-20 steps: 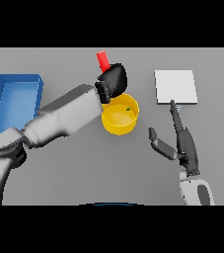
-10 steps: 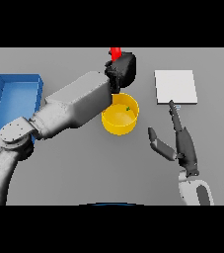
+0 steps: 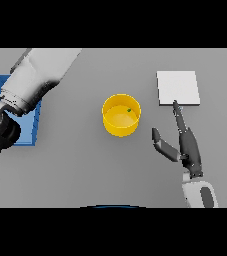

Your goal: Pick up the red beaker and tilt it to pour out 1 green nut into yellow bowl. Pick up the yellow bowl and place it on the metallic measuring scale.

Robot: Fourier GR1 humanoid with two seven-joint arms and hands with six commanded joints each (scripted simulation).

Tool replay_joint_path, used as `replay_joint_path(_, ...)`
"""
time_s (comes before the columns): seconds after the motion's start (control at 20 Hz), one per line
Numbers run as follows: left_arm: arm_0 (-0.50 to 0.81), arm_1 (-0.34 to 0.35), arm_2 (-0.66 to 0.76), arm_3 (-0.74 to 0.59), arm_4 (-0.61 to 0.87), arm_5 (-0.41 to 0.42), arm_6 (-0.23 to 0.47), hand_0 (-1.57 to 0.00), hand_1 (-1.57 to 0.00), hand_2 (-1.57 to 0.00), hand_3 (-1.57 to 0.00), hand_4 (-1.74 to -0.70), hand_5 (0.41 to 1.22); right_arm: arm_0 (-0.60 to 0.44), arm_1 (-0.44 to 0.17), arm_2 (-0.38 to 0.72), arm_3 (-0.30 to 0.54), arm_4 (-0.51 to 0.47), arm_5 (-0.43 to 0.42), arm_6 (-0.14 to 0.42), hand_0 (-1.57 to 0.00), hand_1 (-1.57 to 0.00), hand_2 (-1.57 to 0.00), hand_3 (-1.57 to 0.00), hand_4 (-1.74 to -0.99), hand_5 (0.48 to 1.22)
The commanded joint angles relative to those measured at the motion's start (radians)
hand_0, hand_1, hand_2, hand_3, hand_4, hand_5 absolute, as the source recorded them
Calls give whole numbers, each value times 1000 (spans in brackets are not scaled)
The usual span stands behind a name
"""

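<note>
From my head view, the yellow bowl (image 3: pixel 121 115) stands upright near the middle of the grey table (image 3: pixel 85 165), and one small green nut (image 3: pixel 129 110) lies inside it toward its right wall. My right hand (image 3: pixel 185 145) rests to the right of the bowl and a little nearer to me, apart from it, its fingers straight and spread wide, holding nothing; the thumb reaches left toward the bowl without touching it. One fingertip points up at the near edge of the scale (image 3: pixel 178 87), a pale square plate lying beyond the hand. My left arm (image 3: pixel 32 82) crosses the upper left corner above a blue tray (image 3: pixel 29 131); its hand is out of sight, and so is the red beaker.
</note>
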Motion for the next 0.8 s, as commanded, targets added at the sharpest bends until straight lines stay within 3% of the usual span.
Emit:
replay_joint_path(0.0,-7,20,57,28,54,7,16,-1571,-1571,-1571,-1391,-1733,1221,-6,1,-2,1,0,-4,2,1,1,1,1,-996,675)
replay_joint_path(0.25,22,145,264,134,283,81,129,-1571,-1571,-1571,-1454,-1738,1221,-22,22,-1,24,-21,1,6,1,1,1,1,-1004,668)
replay_joint_path(0.4,99,228,362,156,419,176,166,-1571,-1571,-1571,-1435,-1740,1221,-36,23,-11,36,-40,5,8,1,1,1,1,-1012,659)
replay_joint_path(0.6,217,311,467,165,584,269,266,-1571,-1571,-1571,-1426,-1740,1221,-26,10,-6,35,-23,3,1,1,1,1,1,-1050,653)
replay_joint_path(0.75,333,335,536,132,710,346,267,-1571,-1571,-1571,-1459,-1741,1221,-38,11,1,35,-5,-5,19,1,1,1,1,-1048,652)
